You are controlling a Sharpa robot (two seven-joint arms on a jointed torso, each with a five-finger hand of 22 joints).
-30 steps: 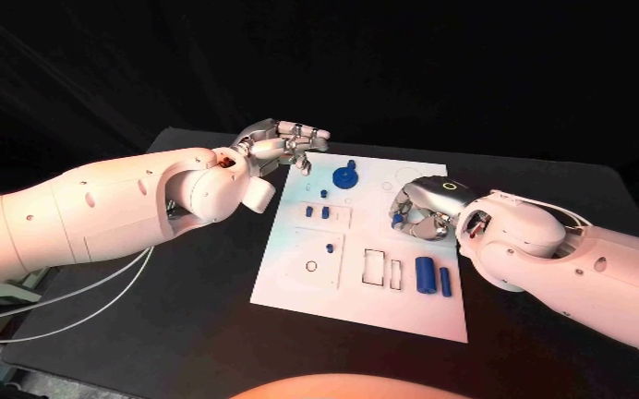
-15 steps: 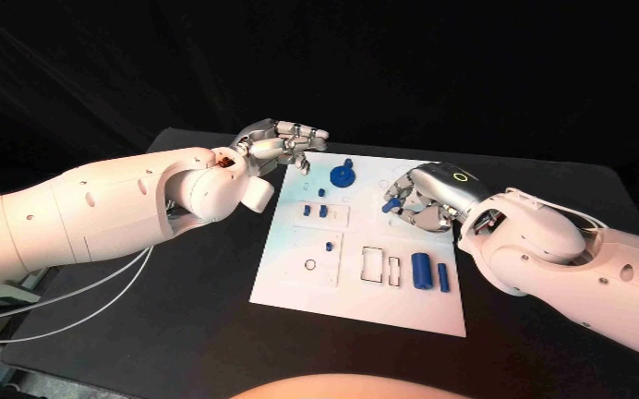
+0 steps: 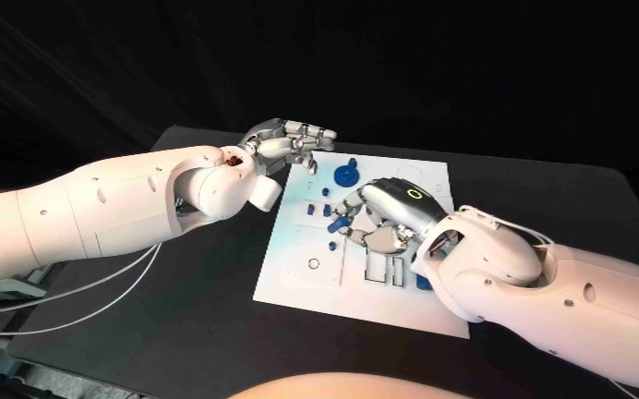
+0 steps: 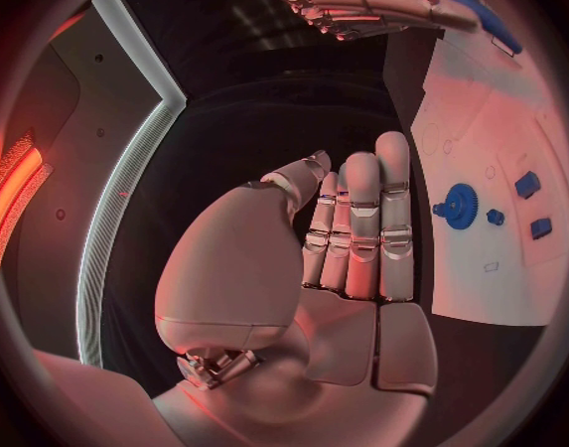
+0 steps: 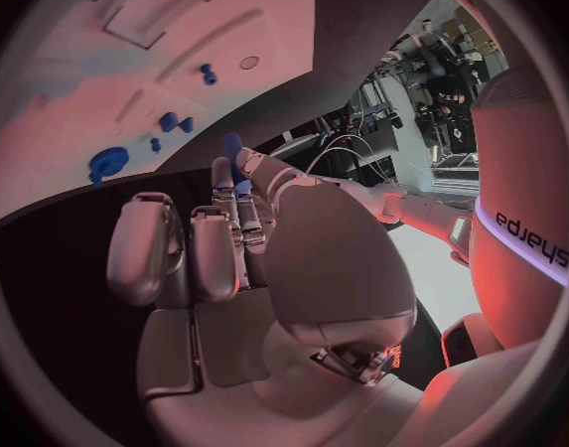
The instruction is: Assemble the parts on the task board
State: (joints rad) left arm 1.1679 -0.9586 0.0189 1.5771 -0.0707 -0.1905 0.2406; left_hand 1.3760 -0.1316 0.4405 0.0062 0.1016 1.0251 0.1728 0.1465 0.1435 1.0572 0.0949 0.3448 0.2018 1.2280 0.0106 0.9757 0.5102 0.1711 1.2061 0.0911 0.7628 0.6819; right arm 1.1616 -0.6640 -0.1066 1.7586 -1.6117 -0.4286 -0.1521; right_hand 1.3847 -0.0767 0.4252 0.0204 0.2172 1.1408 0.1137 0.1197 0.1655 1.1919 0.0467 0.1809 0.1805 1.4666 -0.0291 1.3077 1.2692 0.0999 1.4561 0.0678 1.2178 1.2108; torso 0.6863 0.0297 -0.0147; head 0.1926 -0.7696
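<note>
Nearest the robot, along the board's [image 3: 349, 299] front edge, two outlined rectangular slots [image 3: 383, 272] are sitting unfilled, and a blue cylinder [image 3: 422, 281] is lying just beside them, partly hidden behind the right arm.

Over the board's middle, the right hand [image 3: 379, 219] is hovering with a small blue part [image 3: 338, 223] pinched at its fingertips — the right wrist view is showing the same blue piece [image 5: 238, 165] caught between the thumb and a finger, the other fingers curling beside it. The part is held clear of the board. A small ring mark [image 3: 312, 263] and a square outline are lying just left of the hand.

Farther back, two small blue pegs [image 3: 316, 209] are standing on the board, and beyond them the blue gear [image 3: 346, 174] is sitting near the far edge.

At the far left corner, the left hand [image 3: 289, 145] is hanging just off the board edge. In its wrist view the fingers [image 4: 358, 223] are lying straight and close together, holding nothing.

Progress, as a judgement: early to middle. Gear and pegs look seated; the carried part is in transit toward a socket on the left half — the slots and the cylinder are not yet dealt with. Most of the assembly is probably left.
</note>
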